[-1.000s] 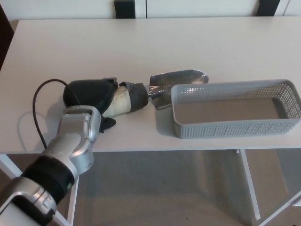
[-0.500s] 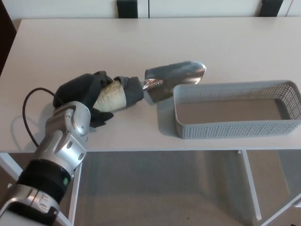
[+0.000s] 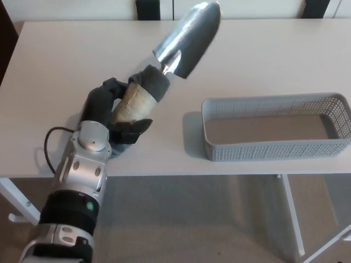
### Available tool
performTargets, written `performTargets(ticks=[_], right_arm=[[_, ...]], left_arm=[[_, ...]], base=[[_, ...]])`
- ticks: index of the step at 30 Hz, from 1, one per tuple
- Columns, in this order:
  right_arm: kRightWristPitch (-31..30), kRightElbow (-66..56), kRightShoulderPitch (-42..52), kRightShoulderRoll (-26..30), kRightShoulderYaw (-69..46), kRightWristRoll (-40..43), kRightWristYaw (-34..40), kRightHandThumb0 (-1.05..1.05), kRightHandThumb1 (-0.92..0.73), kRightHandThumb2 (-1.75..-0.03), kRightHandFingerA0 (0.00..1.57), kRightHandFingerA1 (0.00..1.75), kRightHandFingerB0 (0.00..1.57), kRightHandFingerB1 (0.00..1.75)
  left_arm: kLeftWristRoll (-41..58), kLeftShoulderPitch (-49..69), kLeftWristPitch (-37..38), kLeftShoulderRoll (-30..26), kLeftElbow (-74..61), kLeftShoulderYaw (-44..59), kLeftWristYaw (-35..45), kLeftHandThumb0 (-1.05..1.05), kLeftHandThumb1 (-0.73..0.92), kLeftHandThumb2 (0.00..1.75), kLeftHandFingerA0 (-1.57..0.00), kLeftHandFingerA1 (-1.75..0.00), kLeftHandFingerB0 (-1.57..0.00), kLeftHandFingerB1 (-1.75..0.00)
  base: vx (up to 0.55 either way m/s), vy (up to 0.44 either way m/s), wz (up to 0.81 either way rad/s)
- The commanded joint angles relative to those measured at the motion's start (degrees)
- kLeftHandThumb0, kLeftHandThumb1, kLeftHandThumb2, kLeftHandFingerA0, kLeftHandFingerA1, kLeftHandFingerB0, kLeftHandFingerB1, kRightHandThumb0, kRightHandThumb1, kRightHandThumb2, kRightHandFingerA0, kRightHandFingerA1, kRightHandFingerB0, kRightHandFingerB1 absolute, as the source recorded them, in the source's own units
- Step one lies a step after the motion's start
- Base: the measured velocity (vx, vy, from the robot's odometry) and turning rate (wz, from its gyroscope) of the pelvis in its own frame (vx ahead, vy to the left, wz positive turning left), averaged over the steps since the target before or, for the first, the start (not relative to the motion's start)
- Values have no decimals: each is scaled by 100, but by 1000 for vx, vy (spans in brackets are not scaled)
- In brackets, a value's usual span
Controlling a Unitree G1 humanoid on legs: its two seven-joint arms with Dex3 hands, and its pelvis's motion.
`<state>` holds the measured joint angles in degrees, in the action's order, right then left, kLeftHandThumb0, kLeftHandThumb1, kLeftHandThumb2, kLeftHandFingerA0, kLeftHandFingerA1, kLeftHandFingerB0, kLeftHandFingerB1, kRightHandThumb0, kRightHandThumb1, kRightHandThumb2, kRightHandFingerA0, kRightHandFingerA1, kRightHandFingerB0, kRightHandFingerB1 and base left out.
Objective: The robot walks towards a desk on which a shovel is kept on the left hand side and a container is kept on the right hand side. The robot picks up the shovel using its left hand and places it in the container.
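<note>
- My left hand [image 3: 118, 112] is clamped on the shovel [image 3: 164, 60], black fingers [image 3: 133, 127] wrapped around its pale handle grip.
- Shovel is off the worktop [image 3: 263, 49], held in the air above the left-centre of it, tilted so the blade points up and away from me, toward the far edge.
- Blade is bare metal, scoop-shaped, shiny; its tip reaches near the top of the view. A dark collar sits between blade and pale grip.
- Container [image 3: 277, 127] is a grey perforated basket, long and rectangular, standing flat on the right side of the worktop close to the near edge. Nothing lies inside it; its base is plain grey.
- Shovel and container are apart: the blade is up and to the left of the container's left end, not over it.
- My left forearm [image 3: 82, 175], silver with a black band, comes in from the lower left. A black cable [image 3: 50, 143] loops beside the wrist.
- Right hand does not show in this view.
- Worktop is pale, plain. Floor beneath is grey; white legs of the worktop show below.
</note>
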<state>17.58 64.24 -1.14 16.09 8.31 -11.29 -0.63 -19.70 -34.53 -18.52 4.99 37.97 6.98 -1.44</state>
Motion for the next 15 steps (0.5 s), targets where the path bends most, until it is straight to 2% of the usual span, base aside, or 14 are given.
performTargets(ticks=[1,3,5,6,8,9,11,12,13,14,15], right_arm=[[-77,-65,-66,191,44,-132,-105,-45,-66,-60,45,42,34,35],[-104,-99,-43,213,85,-169,-109,-44,-66,-60,43,41,34,35],[-165,-115,-45,200,88,-158,-123,-44,-66,-60,42,41,33,34],[-193,-129,-42,201,101,-171,-119,-44,-66,-60,41,40,33,34],[-209,-166,-26,211,110,-177,-119,-44,-66,-60,40,40,33,34],[-210,-154,-27,209,112,-177,-120,-45,-66,-60,40,40,33,34],[-211,-170,-14,214,133,-198,-114,-45,-66,-60,41,40,34,34],[-209,-171,-12,212,136,-199,-108,-45,-66,-60,41,40,34,34],[-212,-182,-4,211,140,-197,-109,-45,-66,-60,41,40,34,34],[-214,-186,3,209,136,-190,-118,-44,-66,-60,41,40,34,34],[-217,-186,9,207,130,-180,-130,-44,-66,-60,41,40,34,34]], left_arm=[[2117,465,253,634,-745,1492,-53,-12,86,64,-74,-175,-52,-121],[1641,591,251,571,-1125,1033,127,-14,86,61,-76,-173,-54,-131],[1442,673,147,586,-1562,768,271,-16,84,62,-72,-168,-63,-118],[1273,693,86,553,-1735,576,317,-17,81,64,-75,-164,-70,-111],[1244,718,5,524,-1921,423,461,-16,81,65,-77,-163,-71,-109],[1052,743,41,450,-2022,190,506,-15,80,64,-80,-156,-71,-109],[880,830,281,302,-2192,-201,671,-17,79,71,-84,-153,-74,-113],[793,836,228,229,-2289,-367,707,-19,83,64,-81,-155,-66,-120],[727,846,207,112,-2389,-576,780,-21,78,67,-80,-154,-70,-93],[655,853,256,-4,-2444,-758,840,-22,80,68,-81,-153,-75,-83],[572,858,325,-128,-2490,-948,891,-22,80,68,-81,-153,-75,-83]], base=[[0,0,0],[0,0,0],[0,0,0],[0,0,0],[0,0,0],[0,0,0],[0,0,0],[0,0,0],[0,0,0],[0,0,0],[0,0,0]])
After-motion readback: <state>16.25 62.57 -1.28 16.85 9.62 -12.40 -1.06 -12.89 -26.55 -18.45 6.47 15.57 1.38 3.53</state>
